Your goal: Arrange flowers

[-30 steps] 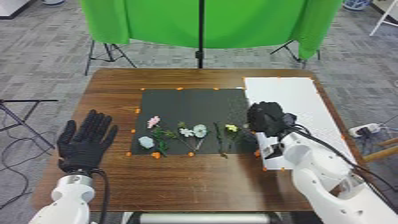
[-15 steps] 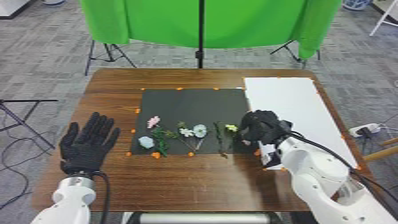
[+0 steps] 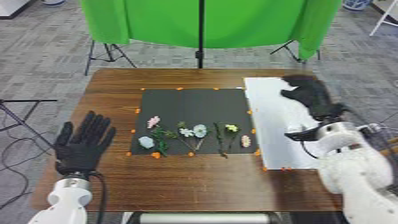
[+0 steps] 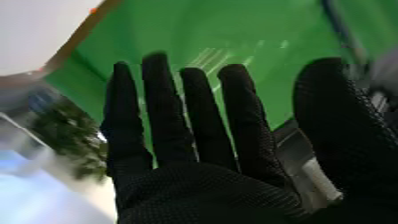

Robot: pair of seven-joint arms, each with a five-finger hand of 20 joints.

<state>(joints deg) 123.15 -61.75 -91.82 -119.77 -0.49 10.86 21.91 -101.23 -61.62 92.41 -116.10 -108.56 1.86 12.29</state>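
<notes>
Left hand (image 3: 82,145) showing open, fingers straight. Flowers (image 3: 200,131) lining near half of dark mat (image 3: 178,107). Rightmost pink flower (image 3: 245,141) pointing lengthwise toward robot, lying left and robot-side of right hand (image 3: 307,93), nearer one, hovering open, empty.

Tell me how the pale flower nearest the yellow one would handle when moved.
The pale flower is probably light, a small bloom on a thin stem. Its broad head might make it twist if pinched low. Lying flat on the dark mat, it seems likelier to slide than roll.
</notes>
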